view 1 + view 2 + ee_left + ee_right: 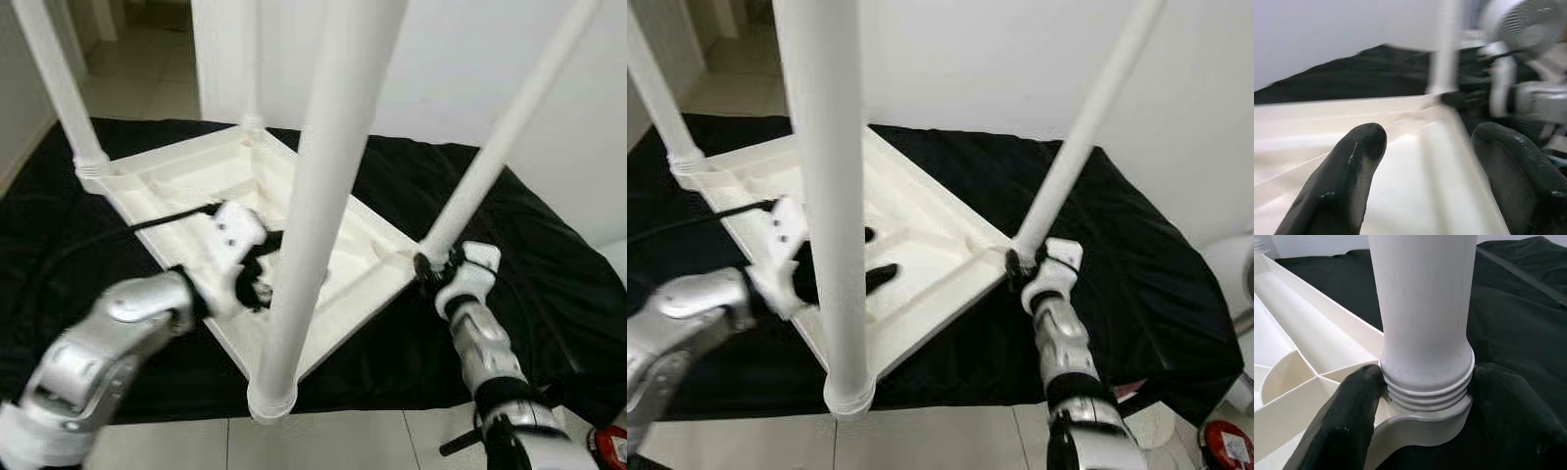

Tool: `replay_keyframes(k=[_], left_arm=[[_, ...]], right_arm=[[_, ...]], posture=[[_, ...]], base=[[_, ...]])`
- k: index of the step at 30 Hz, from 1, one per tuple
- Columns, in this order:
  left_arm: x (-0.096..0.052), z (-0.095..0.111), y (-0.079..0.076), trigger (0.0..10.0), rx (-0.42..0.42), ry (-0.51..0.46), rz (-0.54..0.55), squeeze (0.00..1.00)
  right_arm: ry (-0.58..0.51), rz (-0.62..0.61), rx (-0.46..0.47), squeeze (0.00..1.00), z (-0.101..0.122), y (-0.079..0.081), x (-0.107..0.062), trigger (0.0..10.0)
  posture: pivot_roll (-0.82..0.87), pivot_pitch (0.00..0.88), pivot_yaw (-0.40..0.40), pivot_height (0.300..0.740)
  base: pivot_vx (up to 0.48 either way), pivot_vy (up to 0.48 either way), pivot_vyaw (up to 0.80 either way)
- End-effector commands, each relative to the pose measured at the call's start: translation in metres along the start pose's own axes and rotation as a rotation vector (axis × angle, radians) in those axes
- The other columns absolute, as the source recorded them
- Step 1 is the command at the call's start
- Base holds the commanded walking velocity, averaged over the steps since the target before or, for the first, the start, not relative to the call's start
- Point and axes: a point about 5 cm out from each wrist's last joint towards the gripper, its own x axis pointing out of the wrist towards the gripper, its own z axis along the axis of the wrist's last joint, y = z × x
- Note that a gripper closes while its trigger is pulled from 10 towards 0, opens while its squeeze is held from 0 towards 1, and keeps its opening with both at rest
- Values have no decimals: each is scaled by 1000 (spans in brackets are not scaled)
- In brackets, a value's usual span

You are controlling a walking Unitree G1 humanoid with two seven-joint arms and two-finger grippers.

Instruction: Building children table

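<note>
A white children's table [186, 181] lies upside down on a black cloth, its legs pointing up. The near leg [313, 196] rises right in front of the camera. My left gripper [260, 269] hangs open over the ribbed underside just behind that leg; in the left wrist view its fingers [1342, 181] stand apart, with a rib of the table between them. My right gripper [431, 264] is at the table's right corner, shut on the threaded base of the right leg [1422, 308], with one finger [1347, 416] pressed against each side.
The black cloth [549, 264] covers a low platform that ends at a tiled floor [343, 441] in front. A white wall stands behind. A red object [609, 446] lies on the floor at the lower right, and a white fan [1528, 24] stands to the right.
</note>
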Motion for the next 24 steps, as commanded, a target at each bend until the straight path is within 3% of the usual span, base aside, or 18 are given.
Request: replay_keyframes(k=[1, 6, 13, 22, 24], left_arm=[[0, -2, 0, 10000, 12, 1, -23, 0], [-11, -13, 20, 10000, 40, 67, 40, 0], [-19, -15, 30, 10000, 57, 90, 64, 0], [-25, -16, 39, 10000, 80, 99, 71, 0], [-33, -23, 43, 10000, 87, 139, 68, 0]], right_arm=[[-107, 1, -33, 0, 21, -7, 0, 10000], [-137, -13, -58, 0, 21, -24, -19, 10000], [-196, -30, -13, 0, 30, -28, -29, 10000], [-170, 189, -14, 0, 30, 0, -35, 10000], [-108, 344, -42, 0, 24, 15, -43, 10000]], posture=[[49, 0, -107, 740], [39, 0, -94, 740], [29, 0, -78, 740], [35, 0, -85, 740], [38, 0, -89, 740]], base=[[0, 0, 0], [0, 0, 0], [0, 0, 0], [0, 0, 0], [0, 0, 0]])
